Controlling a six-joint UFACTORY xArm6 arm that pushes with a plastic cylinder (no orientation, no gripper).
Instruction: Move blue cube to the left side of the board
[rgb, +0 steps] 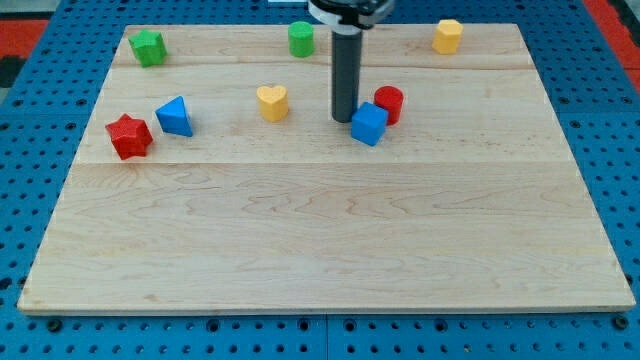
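Note:
The blue cube (368, 124) lies on the wooden board (320, 230), a little right of centre in the upper half. A red cylinder (389, 103) touches or nearly touches its upper right side. My rod comes down from the view's top, and my tip (345, 120) rests on the board just left of the blue cube, very close to its left face.
A yellow heart block (272, 101) lies left of my tip. A blue triangular block (175, 116) and a red star block (129, 136) sit at the left. A green block (148, 47), a green cylinder (301, 39) and a yellow block (447, 36) lie along the top edge.

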